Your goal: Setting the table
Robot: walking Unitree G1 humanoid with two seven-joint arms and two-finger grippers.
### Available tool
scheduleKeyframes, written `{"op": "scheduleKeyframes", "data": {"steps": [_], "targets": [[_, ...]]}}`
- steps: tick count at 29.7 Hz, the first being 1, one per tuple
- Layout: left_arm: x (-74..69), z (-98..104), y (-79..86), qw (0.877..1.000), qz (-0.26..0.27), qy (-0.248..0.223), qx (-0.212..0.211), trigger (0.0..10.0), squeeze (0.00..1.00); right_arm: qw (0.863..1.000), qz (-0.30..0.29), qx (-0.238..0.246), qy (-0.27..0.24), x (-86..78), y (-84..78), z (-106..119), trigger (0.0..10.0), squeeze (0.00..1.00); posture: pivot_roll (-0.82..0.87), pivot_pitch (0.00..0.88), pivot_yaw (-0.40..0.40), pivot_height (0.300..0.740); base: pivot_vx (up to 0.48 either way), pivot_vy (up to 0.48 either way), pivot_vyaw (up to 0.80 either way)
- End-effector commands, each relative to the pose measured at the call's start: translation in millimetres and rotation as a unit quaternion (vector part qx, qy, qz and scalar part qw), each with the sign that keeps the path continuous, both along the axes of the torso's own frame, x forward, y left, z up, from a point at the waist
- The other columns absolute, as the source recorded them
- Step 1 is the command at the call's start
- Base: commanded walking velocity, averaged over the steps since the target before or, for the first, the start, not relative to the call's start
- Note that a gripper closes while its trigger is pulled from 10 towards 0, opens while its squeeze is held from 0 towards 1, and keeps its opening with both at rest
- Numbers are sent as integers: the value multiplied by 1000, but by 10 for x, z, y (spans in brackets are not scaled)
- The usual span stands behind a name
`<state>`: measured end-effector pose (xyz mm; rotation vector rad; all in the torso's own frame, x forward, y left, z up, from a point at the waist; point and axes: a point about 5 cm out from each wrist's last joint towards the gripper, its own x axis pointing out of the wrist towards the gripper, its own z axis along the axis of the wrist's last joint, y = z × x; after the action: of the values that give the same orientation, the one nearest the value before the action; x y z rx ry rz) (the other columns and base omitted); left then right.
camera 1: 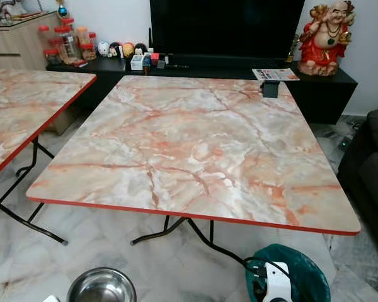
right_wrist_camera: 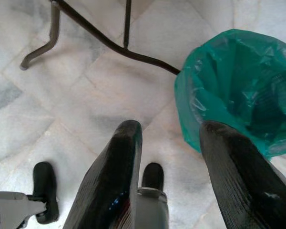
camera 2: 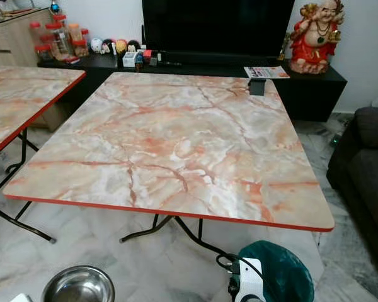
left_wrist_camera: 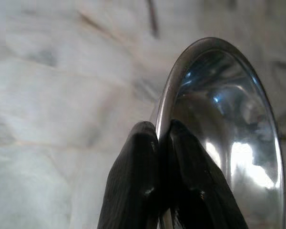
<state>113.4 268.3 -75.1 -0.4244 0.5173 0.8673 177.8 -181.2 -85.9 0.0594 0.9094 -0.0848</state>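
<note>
Before the robot stands a square folding table (camera 1: pixel 195 145) with an orange-veined marble-look top, a red edge and black metal legs. Left of the table, apart from it, is a second table (camera 1: pixel 25 107) of the same pattern. Beyond the table's far edge a low black TV cabinet (camera 1: pixel 315 85) runs along the wall, with a large dark television (camera 1: pixel 227 28) on it. At the cabinet's right end, past the table's far right corner, sits a red and gold laughing Buddha statue (camera 1: pixel 326 38); toward the far left corner stand red-lidded plastic jars (camera 1: pixel 66 41) and small figurines. Right of the table is a dark sofa (camera 1: pixel 372 170). On the pale marble floor (camera 1: pixel 113 251) below the table's near right corner stands a bin lined with a green plastic bag (camera 1: pixel 293 270). The right gripper (right_wrist_camera: pixel 169 157) hangs beside that bin, its fingers spread wide and holding nothing. Below the table's near left side, low over the floor, the left gripper (left_wrist_camera: pixel 164 143) pinches the rim of a shiny steel bowl (camera 1: pixel 101 286), its fingers closed tight on the thin edge.
</note>
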Motion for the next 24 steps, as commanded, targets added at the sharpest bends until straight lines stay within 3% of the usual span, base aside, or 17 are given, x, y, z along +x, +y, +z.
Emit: {"op": "scheduleKeyframes", "data": {"steps": [1,2,5,6,7,10,11,12,13,14,15,16,18,20,21,23,24], "targets": [[-102,160,232,994,76,-41,62,10000,0,1000,7,-3,-7,70,-5,33,10000,0,122,1,-36,740,0,0,0],[-102,160,232,994,76,-41,62,10000,0,1000,7,-3,-7,70,-5,33,10000,0,122,1,-36,740,0,0,0],[-159,430,485,977,129,-85,146,10000,0,1000,17,-3,-5,84,15,36,10000,0,141,1,-44,740,0,0,0],[-159,430,485,977,129,-85,146,10000,0,1000,17,-3,-5,84,15,36,10000,0,141,1,-44,740,0,0,0],[-137,558,583,969,139,-103,175,10000,0,1000,22,-3,-5,90,25,38,10000,0,156,2,-49,740,0,0,0],[81,1183,860,929,137,-171,299,10000,0,999,34,-6,-4,108,45,43,10000,0,173,3,-56,740,0,0,0],[81,1183,860,929,137,-171,299,10000,0,999,34,-6,-4,108,45,43,10000,0,173,3,-56,740,0,0,0],[114,1311,890,919,140,-188,318,10000,0,999,34,-6,-4,111,46,44,10000,0,173,3,-56,740,0,0,0],[114,1311,890,919,140,-188,318,10000,0,999,34,-6,-4,111,46,44,10000,0,173,3,-56,740,0,0,0],[190,1507,941,905,143,-215,339,10000,0,999,33,-6,-4,111,46,44,10000,0,171,1,-56,740,0,0,0],[190,1507,941,905,143,-215,339,10000,0,999,33,-6,-4,111,46,44,10000,0,171,1,-56,740,0,0,0],[456,1940,967,877,115,-282,371,10000,0,1000,29,-6,-3,104,44,41,10000,0,156,0,-46,740,0,0,0],[736,2276,890,860,71,-347,369,10000,0,1000,22,-7,-1,88,30,34,10000,0,149,0,-41,740,0,0,0],[1025,2501,739,853,10,-405,329,10000,0,1000,15,-9,2,65,17,24,10000,0,143,0,-35,740,0,0,0],[1025,2501,739,853,10,-405,329,10000,0,1000,15,-9,2,65,17,24,10000,0,143,0,-35,740,0,0,0],[1309,2662,517,849,-57,-448,276,10000,0,1000,7,-10,5,29,7,8,10000,0,118,0,-16,740,0,0,0],[1309,2662,517,849,-57,-448,276,10000,0,1000,7,-10,5,29,7,8,10000,0,118,0,-16,740,0,0,0]]}}
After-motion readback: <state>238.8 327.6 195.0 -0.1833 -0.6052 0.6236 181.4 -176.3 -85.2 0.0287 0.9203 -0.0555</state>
